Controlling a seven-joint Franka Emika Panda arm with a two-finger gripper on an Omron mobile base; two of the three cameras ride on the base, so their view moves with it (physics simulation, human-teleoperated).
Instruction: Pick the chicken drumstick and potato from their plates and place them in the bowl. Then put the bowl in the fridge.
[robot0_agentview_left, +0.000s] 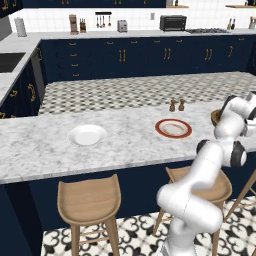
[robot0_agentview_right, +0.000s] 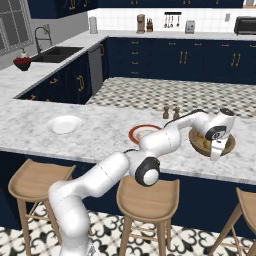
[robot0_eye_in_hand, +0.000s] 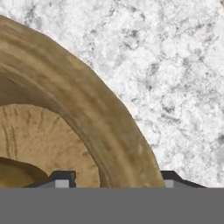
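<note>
So the wooden bowl (robot0_agentview_right: 227, 145) is my reference here: it sits on the marble counter (robot0_agentview_left: 45, 150) near the front edge, and the robot's gripper (robot0_eye_in_hand: 113, 177) is down right at it, one finger tip (robot0_eye_in_hand: 62, 178) inside the bowl and the other (robot0_eye_in_hand: 173, 177) outside, so the jaws straddle the rim wall. They look apart with the rim between them, but I can't honestly tell whether they're pressing on the wood or just standing around it. In the hand view there's a dark brownish curved shape at the bottom of the bowl, right by the inner finger, too cropped to say which food it is. From the right base view something yellowish-tan shows inside the bowl under the wrist, mostly hidden by the hand. The red-rimmed plate (robot0_agentview_left: 173, 128) lies on the counter just beside the bowl, and has nothing on it. The plain white plate (robot0_agentview_left: 87, 134) is well apart from the bowl, further along the same counter, also bare. A pair of small brown shakers (robot0_agentview_left: 176, 105) stands behind the red-rimmed plate, near the bowl's far side.
</note>
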